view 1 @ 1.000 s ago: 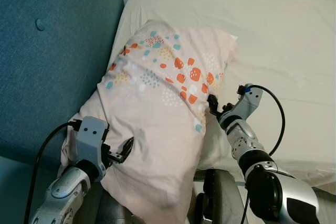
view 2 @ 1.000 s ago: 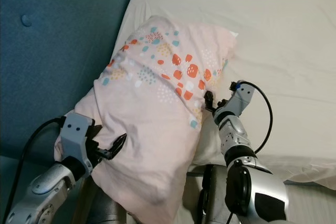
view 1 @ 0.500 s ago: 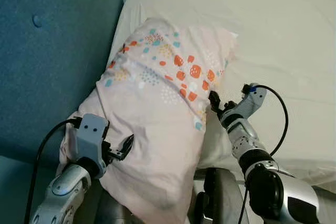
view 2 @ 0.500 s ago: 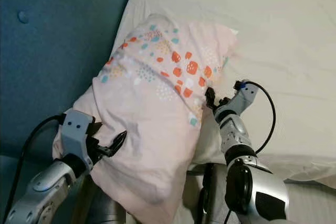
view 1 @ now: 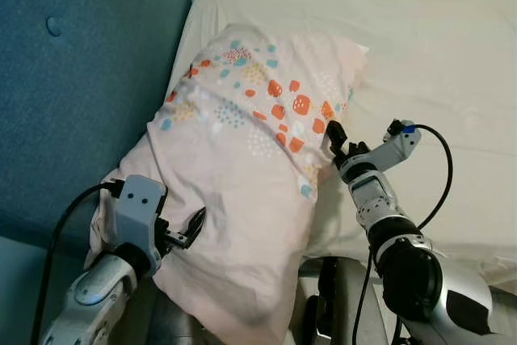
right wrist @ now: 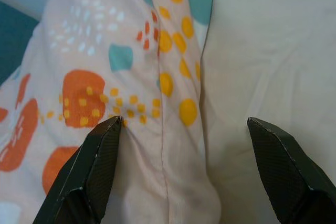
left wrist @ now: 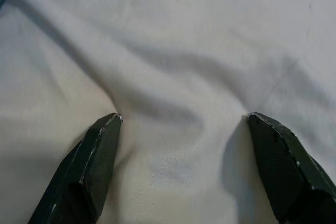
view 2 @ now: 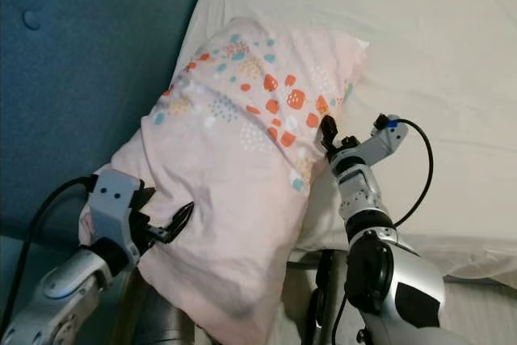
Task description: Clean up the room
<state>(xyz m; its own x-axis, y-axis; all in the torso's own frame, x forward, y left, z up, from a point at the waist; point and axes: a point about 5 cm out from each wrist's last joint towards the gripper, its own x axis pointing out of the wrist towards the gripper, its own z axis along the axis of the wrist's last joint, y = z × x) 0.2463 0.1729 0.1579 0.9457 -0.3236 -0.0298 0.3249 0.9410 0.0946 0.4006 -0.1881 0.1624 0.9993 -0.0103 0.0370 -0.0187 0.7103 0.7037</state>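
Now the pink patterned pillow lies at the left end of the white bed, leaning against the blue headboard. Both claws are spread wide with nothing clamped: the left gripper presses the pillow's near left corner, and the right gripper touches its right edge seam.

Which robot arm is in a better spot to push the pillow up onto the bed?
Probably the left gripper: its open fingers press the near, overhanging end of the pillow. The right gripper only touches its side seam.
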